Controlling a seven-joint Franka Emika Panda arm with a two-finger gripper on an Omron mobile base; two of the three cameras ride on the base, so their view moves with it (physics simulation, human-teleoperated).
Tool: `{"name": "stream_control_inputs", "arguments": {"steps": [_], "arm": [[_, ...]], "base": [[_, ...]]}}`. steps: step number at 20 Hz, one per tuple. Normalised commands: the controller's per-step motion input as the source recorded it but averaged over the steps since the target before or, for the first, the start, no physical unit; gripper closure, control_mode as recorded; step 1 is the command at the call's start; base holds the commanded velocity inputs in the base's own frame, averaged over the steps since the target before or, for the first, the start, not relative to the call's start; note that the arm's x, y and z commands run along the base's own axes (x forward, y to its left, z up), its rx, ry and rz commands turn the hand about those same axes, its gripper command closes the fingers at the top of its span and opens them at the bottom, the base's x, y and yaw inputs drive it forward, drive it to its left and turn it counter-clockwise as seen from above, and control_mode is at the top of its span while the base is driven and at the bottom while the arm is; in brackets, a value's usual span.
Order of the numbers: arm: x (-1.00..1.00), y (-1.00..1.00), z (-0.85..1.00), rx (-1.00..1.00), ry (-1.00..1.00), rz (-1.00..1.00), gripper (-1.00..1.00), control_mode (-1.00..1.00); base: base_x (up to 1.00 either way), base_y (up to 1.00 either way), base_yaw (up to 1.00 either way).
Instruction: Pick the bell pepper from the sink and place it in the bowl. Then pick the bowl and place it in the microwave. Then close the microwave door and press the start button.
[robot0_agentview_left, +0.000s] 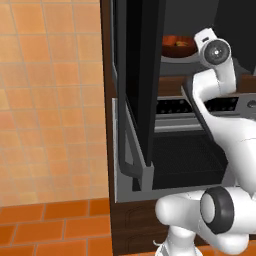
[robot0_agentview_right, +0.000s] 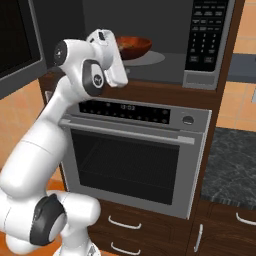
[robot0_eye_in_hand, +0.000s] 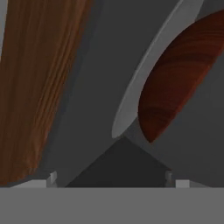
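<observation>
Claw (robot0_eye_in_hand: 109, 179) hangs wide open and empty at the microwave's (robot0_agentview_right: 205, 75) mouth, the bowl (robot0_agentview_right: 134, 46) on the grey turntable plate (robot0_agentview_right: 152, 59) inside with something orange, likely the bell pepper (robot0_agentview_left: 178, 43), in it. Left to right: the microwave door (robot0_agentview_left: 142, 85) stands swung out, so the arm should clear the cavity, swing round behind that panel and push it flat shut, then reach the keypad strip (robot0_agentview_right: 206, 32). Keypad and oven display (robot0_agentview_right: 127, 107) are too small to read.

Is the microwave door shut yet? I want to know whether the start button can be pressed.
No: the microwave door stands swung open, and the bowl sits in the open cavity.
</observation>
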Motion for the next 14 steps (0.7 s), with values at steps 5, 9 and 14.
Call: {"name": "stream_control_inputs", "arguments": {"steps": [5, 9, 14], "arm": [[-0.33, 0.00, -0.22, -0.29, -0.21, -0.14, -1.00, -1.00], [-0.36, 0.01, -0.24, -0.29, -0.22, -0.08, -1.00, -1.00], [-0.51, 0.18, -0.21, -0.31, -0.20, -0.10, -1.00, -1.00]], "base": [[0.00, 0.00, 0.00], [0.00, 0.00, 0.00], [0.00, 0.00, 0.00]]}}
